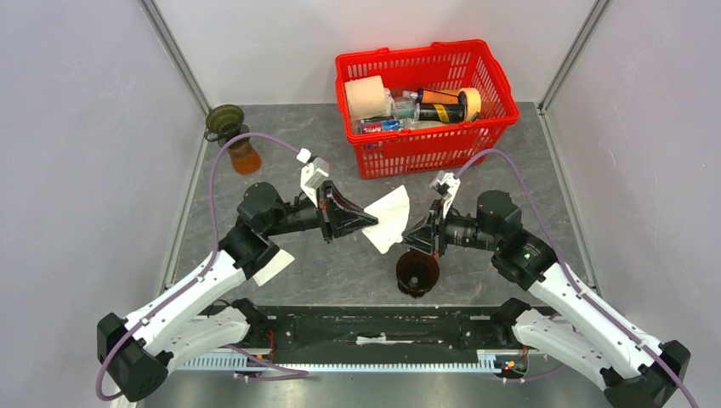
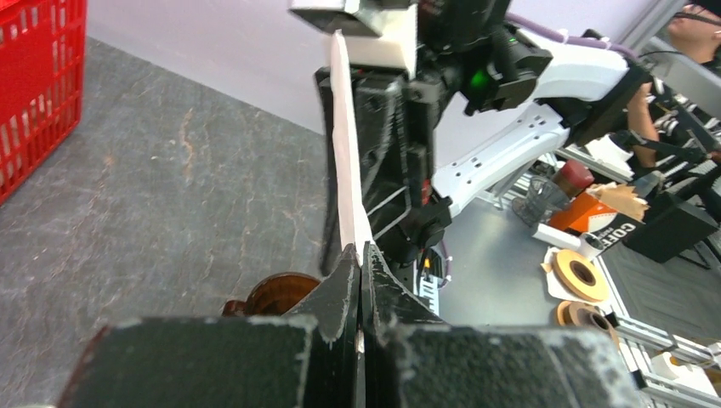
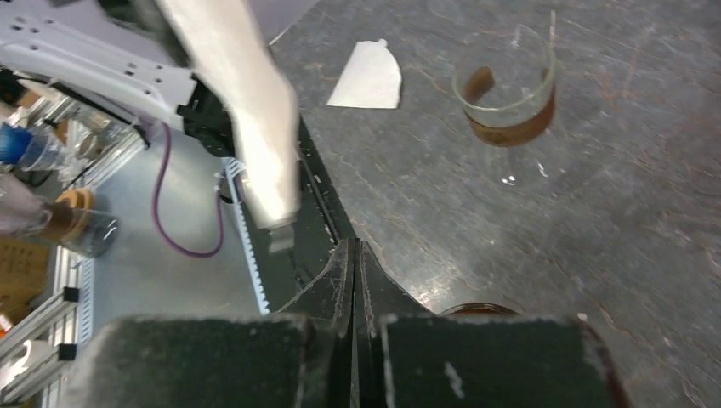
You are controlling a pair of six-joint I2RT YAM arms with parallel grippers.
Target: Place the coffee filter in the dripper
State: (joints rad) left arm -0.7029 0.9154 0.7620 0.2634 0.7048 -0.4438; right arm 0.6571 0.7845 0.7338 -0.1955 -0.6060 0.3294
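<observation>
Two YAM arms meet nose to nose over the grey surface [image 1: 340, 280]. The left arm rises from its base, bends at the elbow and levels its wrist toward 3 o'clock. The left fingers [image 1: 371, 223] [image 2: 359, 259] are pinched together on one edge of a white paper coffee filter [image 1: 388, 217] [image 2: 344, 170], which is held in the air, clear of the surface. The right arm mirrors that pose, its wrist aimed toward 9 o'clock. The right fingers [image 1: 409, 240] [image 3: 354, 255] are closed tip to tip with nothing seen between them, just beside the filter's lower edge. The brown dripper [image 1: 417, 272] [image 2: 281, 293] [image 3: 480, 308] stands on the surface at 6 o'clock from the held filter, beneath the right fingers. A second filter [image 1: 274, 265] [image 3: 370, 76] lies flat by the left forearm. A red basket [image 1: 425, 161] of bottles and rolls sits at 12 o'clock, and a glass carafe [image 1: 244, 159] [image 3: 506, 98] at 10 o'clock.
</observation>
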